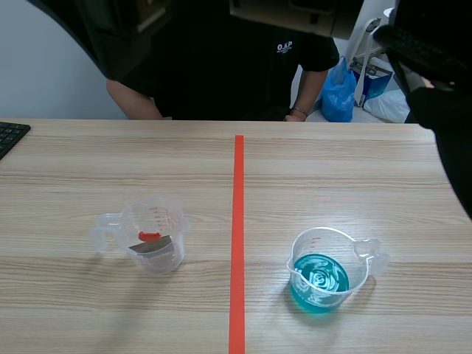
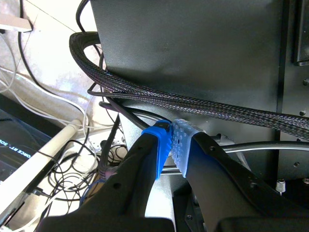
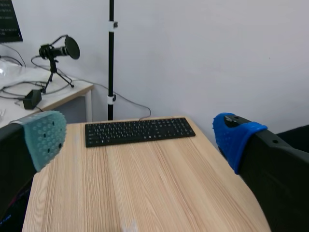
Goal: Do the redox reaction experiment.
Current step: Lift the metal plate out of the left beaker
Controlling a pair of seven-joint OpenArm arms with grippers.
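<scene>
**Risks.** The cup of blue liquid at lower right of the scene view is judged the main hazard. Its clear plastic wall looks thin and slick, so a hard pinch could buckle it and a light one could let it slip, slopping the blue liquid over the wood. At lower left, the grey metal strip leans loose in the second cup and could tip out if jolted.

**Claws.** The left gripper is clenched on nothing and faces cabling off the table. The right gripper is released wide, with the keyboard ahead of it.

**Materials.**
- Both cups are moulded, spouted and handled.
- The strip is dull and flat and carries a red tab.
- A person sits at top centre.
</scene>
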